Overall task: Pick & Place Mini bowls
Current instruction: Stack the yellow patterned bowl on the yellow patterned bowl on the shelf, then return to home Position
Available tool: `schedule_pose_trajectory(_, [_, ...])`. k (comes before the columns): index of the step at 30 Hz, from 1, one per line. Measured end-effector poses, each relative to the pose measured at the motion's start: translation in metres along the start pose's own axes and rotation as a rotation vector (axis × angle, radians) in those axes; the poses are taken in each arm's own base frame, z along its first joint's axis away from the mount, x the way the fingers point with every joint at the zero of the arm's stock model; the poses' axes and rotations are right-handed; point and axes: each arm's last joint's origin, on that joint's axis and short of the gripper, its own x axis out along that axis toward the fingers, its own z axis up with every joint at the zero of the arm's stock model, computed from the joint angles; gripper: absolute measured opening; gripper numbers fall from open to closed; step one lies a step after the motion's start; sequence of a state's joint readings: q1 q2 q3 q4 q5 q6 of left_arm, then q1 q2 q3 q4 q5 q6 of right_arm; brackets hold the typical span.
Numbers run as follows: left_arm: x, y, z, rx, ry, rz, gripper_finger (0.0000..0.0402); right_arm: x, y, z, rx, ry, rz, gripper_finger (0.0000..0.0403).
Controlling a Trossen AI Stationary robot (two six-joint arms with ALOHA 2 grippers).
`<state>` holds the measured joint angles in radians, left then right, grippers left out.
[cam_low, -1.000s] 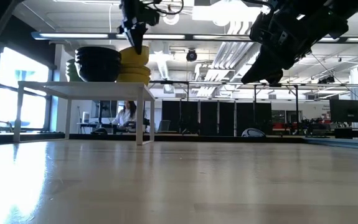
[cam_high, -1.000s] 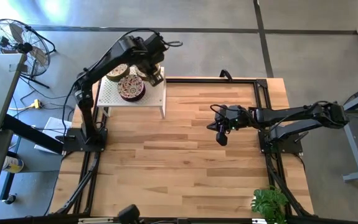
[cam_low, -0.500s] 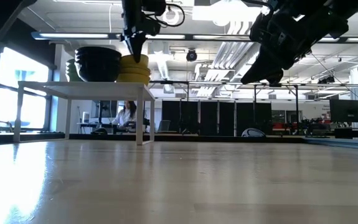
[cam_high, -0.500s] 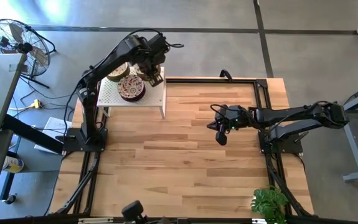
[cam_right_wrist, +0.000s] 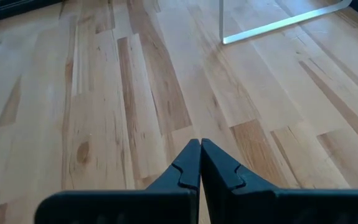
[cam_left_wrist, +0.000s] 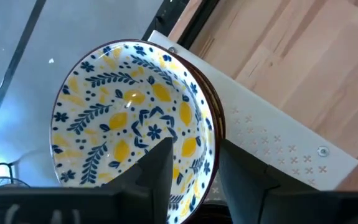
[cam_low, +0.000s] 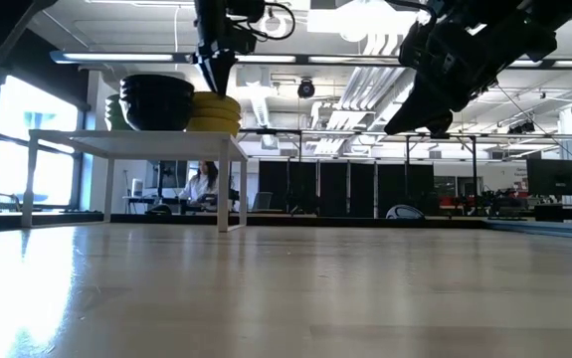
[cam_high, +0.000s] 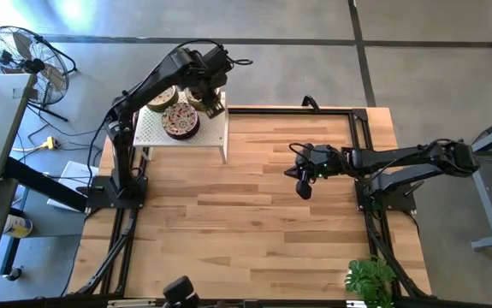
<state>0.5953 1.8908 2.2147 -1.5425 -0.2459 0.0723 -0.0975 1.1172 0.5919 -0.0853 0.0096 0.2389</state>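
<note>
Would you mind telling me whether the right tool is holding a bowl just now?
No. In the right wrist view the right tool has its fingers pressed together with nothing between them, above the bare wooden table.

Bright, even light. Ceiling lamps (cam_low: 365,20) and windows (cam_low: 27,139) backlight the low view; glare sheens the table (cam_low: 27,278) there. Shadows soft.

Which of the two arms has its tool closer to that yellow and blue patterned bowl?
Left. The left tool is right over the bowl, fingers straddling its rim. The right tool hangs shut above mid-table, far away.
</note>
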Motion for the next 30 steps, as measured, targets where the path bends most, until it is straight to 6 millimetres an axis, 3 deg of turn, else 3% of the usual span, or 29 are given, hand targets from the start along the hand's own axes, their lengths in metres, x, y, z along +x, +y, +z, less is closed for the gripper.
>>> schedule_pose_trajectory(7, [-0.022,0.003,-0.009,-0.017,-0.065,-0.04,0.0121,0.0,-0.001,0.0,0.016,-0.007,-0.025,0.0])
schedule_pose_trajectory(12, [-0.043,-0.005,-0.006,-0.078,-0.227,-0.088,0.0114,0.0,-0.001,0.0,0.024,-0.012,-0.044,0.0])
schedule_pose_trajectory(17, [-0.06,-0.039,0.003,-0.037,-0.454,-0.19,0.005,0.0,-0.003,0.001,0.053,-0.025,-0.089,0.0])
schedule_pose_trajectory(20, [-0.056,-0.068,0.006,0.026,-0.545,-0.302,0.0009,0.0,-0.003,0.001,0.06,-0.035,-0.103,0.0])
schedule_pose_trajectory(25, [-0.044,-0.113,0.001,0.075,-0.726,-0.458,0.001,0.0,-0.002,0.004,0.062,-0.063,-0.086,0.0])
schedule_pose_trajectory(30, [-0.023,-0.135,-0.027,0.07,-0.777,-0.536,0.0004,-0.003,-0.001,0.006,0.063,-0.078,-0.07,0.0])
